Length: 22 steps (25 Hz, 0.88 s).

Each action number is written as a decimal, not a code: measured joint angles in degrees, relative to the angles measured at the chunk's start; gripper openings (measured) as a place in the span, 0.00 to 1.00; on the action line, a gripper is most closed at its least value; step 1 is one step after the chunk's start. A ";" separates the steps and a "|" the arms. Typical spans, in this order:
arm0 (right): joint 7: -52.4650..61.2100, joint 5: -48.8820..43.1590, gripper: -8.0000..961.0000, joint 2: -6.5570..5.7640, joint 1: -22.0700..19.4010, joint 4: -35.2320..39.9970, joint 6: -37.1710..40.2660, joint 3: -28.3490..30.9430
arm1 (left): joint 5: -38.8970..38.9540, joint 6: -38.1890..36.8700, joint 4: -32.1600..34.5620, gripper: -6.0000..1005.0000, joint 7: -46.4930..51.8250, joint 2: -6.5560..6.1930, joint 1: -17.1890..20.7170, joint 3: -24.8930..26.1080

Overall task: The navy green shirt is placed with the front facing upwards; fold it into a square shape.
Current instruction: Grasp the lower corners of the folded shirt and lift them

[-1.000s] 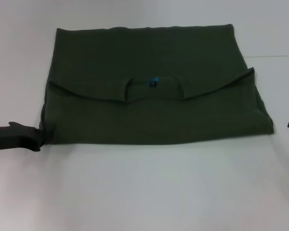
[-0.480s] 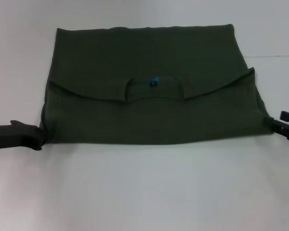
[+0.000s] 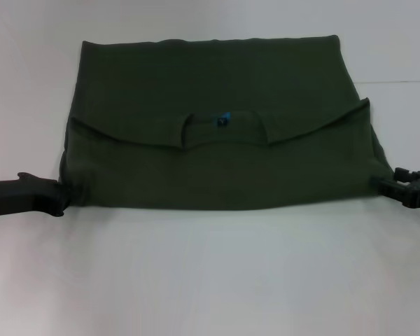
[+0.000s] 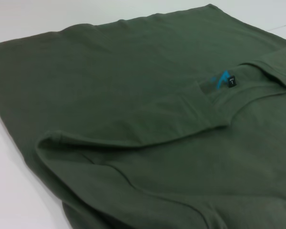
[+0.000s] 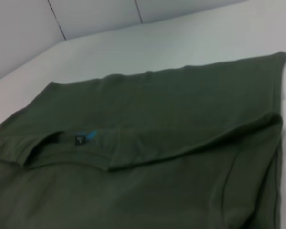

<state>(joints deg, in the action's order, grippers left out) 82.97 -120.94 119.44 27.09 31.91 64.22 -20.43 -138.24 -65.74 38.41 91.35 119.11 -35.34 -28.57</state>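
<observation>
We see the dark olive-green cotton shirt [image 3: 217,126] already folded once, collar down, stretched between our left pincer [image 3: 58,199] and right pincer [image 3: 380,184] at its near corners; grip unclear. Squaring folds remain.

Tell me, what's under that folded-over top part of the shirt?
More of the shirt itself: the collar half, with its label, lies on the lower half. Whatever is between the layers, and the table beneath, is covered.

Both tools [image 3: 61,198] [image 3: 379,183] touch the folded navy green shirt's [image 3: 217,161] near corners.
</observation>
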 joint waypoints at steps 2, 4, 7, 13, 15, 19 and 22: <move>1.01 0.00 0.71 0.00 0.26 -0.16 -1.15 -1.41 | 0.00 0.00 0.00 0.06 -0.04 0.00 0.01 0.00; 1.90 0.00 0.67 0.00 0.47 -0.18 -2.22 -2.66 | 0.00 -0.01 0.01 0.06 -0.08 0.00 0.01 0.00; 2.35 0.00 0.61 0.00 0.58 -0.17 -2.98 -3.34 | 0.00 -0.01 0.12 0.06 -0.09 -0.02 0.01 0.00; 2.36 0.11 0.49 0.00 0.54 0.33 -3.06 -3.39 | 0.00 0.04 0.08 0.07 -0.14 0.01 -0.02 0.00; 2.24 0.18 0.40 0.00 0.43 0.40 -3.06 -3.34 | 0.00 0.06 0.08 0.07 -0.21 0.03 -0.03 0.00; 1.94 0.32 0.20 0.00 0.07 0.54 -2.76 -2.91 | -0.01 -0.20 0.25 0.07 -0.76 0.10 0.03 0.11; 1.55 0.35 0.07 0.00 -0.41 0.62 -2.31 -2.88 | 0.01 -0.62 0.37 0.07 -1.82 0.14 0.25 0.38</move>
<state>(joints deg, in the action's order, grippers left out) 84.52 -120.59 119.44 26.67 32.52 61.92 -23.32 -138.24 -66.36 38.79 89.53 119.25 -35.09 -28.18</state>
